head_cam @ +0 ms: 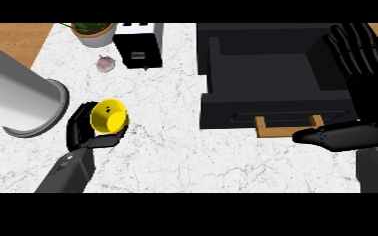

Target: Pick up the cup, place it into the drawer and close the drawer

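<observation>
A yellow cup (108,116) is upright in my left hand (83,130), whose fingers curl round it, above the white marble counter (170,145) at the left. The dark drawer (273,75) stands pulled open at the upper right, with a wooden handle (289,129) on its front. My right hand (354,65) stands open at the right edge, fingers up beside the drawer's right wall and thumb near the handle.
A large grey cylinder (29,102) stands at the left edge. A black and white toaster (139,44), a potted plant (94,32) and a small garlic bulb (105,63) sit at the back left.
</observation>
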Available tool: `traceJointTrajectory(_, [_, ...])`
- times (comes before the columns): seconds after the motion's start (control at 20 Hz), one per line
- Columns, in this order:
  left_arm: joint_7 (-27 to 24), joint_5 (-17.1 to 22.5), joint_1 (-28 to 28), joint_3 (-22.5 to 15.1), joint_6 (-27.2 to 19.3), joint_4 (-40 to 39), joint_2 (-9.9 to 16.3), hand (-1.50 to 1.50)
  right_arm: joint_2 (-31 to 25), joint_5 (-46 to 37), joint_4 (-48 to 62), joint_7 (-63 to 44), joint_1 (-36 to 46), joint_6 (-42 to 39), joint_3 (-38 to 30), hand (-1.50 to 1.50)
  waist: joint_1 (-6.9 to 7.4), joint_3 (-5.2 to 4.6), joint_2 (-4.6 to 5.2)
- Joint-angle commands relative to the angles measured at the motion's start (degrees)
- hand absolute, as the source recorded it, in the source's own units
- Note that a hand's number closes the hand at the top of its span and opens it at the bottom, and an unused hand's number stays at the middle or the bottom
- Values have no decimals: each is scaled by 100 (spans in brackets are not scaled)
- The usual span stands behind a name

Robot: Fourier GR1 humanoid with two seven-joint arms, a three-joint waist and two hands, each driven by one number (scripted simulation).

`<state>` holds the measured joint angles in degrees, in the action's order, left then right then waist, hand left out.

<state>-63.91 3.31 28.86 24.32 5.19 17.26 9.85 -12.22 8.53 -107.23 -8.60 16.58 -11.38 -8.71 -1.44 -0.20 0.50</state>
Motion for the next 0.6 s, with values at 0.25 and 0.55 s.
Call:
traceJointTrajectory(0.25, [233, -120, 903, -453, 648, 677, -135, 150, 60, -208, -144, -174, -2, 163, 131, -150, 109, 17, -63])
traceJointTrajectory(0.55, [1318, -148, 1371, -904, 261, 1761, -659, 150, -131, -9, 119, 111, -204, -109, -164, -150, 191, 28, -96])
